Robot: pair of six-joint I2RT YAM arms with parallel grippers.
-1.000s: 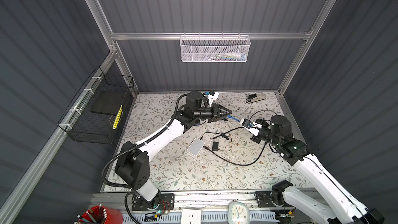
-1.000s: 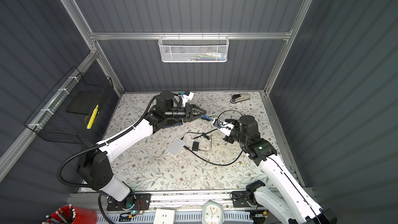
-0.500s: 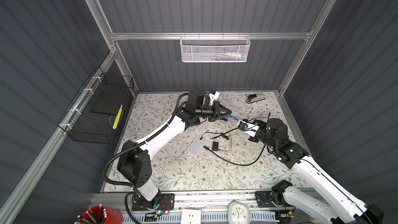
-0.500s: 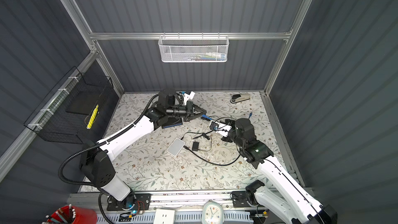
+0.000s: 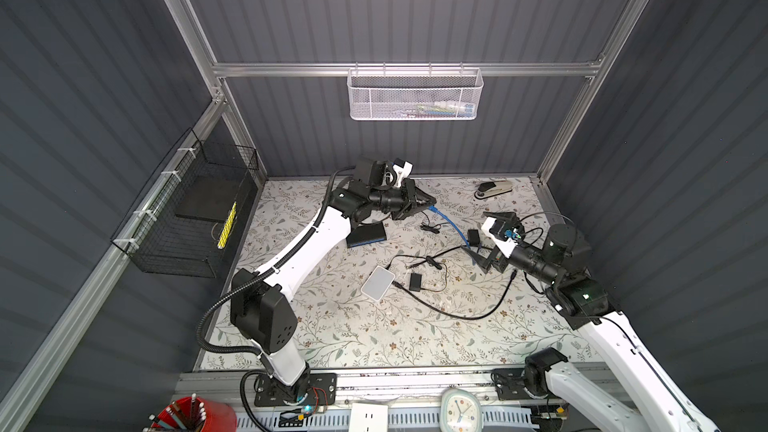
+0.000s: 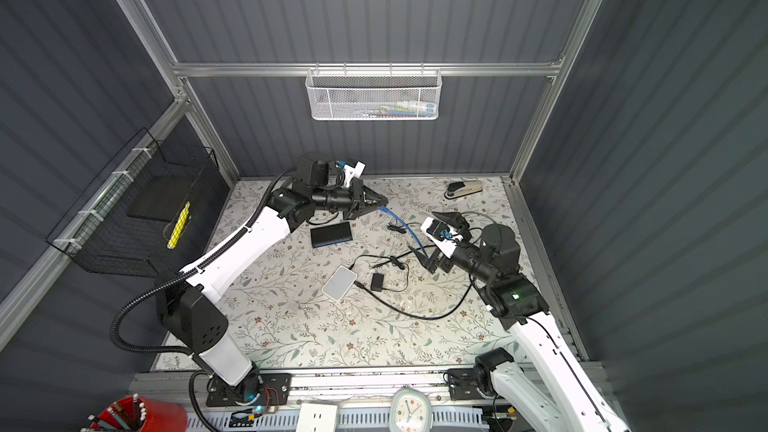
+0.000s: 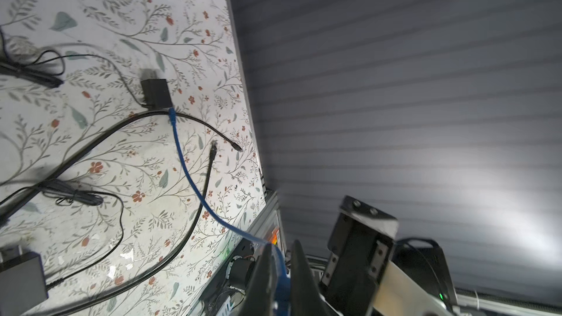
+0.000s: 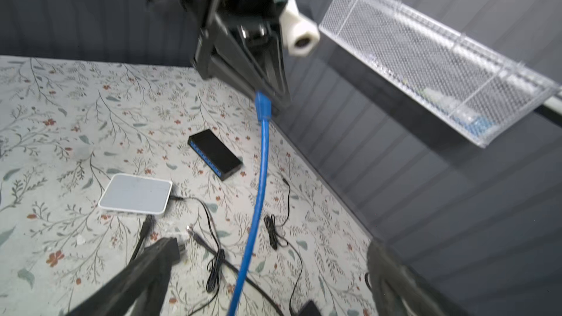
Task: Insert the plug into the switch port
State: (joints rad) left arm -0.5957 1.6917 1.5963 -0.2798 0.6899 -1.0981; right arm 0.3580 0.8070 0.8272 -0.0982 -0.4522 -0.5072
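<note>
My left gripper point(image 5: 430, 205) point(image 6: 384, 202) is shut on one plug end of the blue cable point(image 8: 262, 106) and holds it above the table's back middle. In the left wrist view the cable point(image 7: 194, 183) runs out between the shut fingers point(image 7: 281, 252) down to its other plug point(image 7: 172, 117), which hangs in the air above the table. The black switch point(image 5: 368, 234) point(image 6: 331, 233) point(image 8: 214, 155), with blue ports along one side, lies flat below and to the left of the left gripper. My right gripper point(image 5: 489, 238) point(image 6: 435, 238) point(image 8: 270, 256) stands wide open around the hanging cable without touching it.
A white flat box point(image 5: 377, 282) point(image 8: 135, 193) sits mid-table, with a small black adapter point(image 5: 415, 281) and loose black cables point(image 5: 457, 315) beside it. Another black adapter point(image 7: 155, 95) lies farther right. A stapler point(image 5: 494, 189) lies at the back right.
The left gripper has shut on the blue cable's plug end. The right gripper has opened wide, let go of the cable and risen a little.
</note>
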